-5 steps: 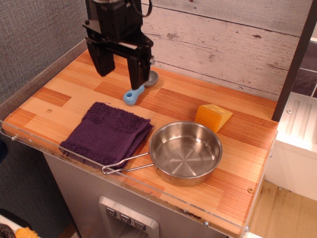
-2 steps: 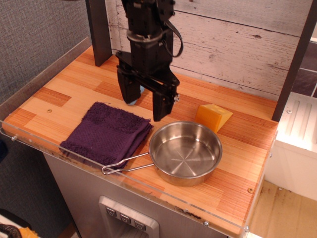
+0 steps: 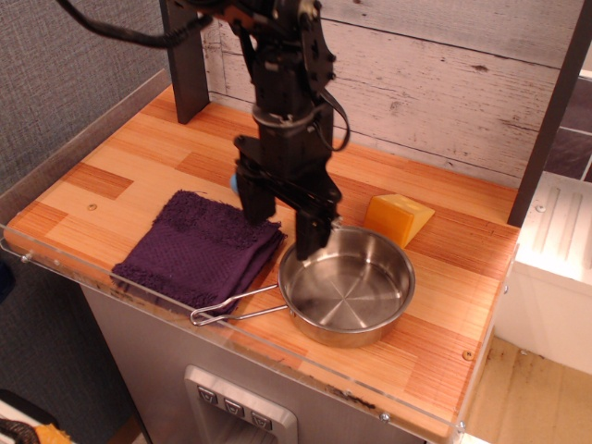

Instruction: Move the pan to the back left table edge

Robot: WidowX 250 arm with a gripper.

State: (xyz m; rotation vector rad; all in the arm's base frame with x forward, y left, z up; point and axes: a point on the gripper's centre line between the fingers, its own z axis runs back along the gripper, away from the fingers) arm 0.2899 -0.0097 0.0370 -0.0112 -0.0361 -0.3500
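Observation:
The pan (image 3: 348, 286) is a round shiny steel one at the front middle of the table, and its wire handle (image 3: 231, 309) points left toward the front edge. My gripper (image 3: 285, 222) is open and hangs low over the pan's back left rim. One finger (image 3: 313, 233) is at the rim and the other (image 3: 256, 198) is over the towel's right corner. Nothing is held. The back left table edge (image 3: 120, 118) runs along the grey wall, far from the pan.
A folded purple towel (image 3: 198, 248) lies left of the pan. A yellow wedge (image 3: 398, 218) sits behind the pan. A blue-handled scoop (image 3: 234, 181) is mostly hidden behind the gripper. A dark post (image 3: 185, 57) stands at the back left corner.
The gripper has moved from the back left, over the scoop, forward and right, and has come down to the pan's back left rim. It stays open. The pan has not moved.

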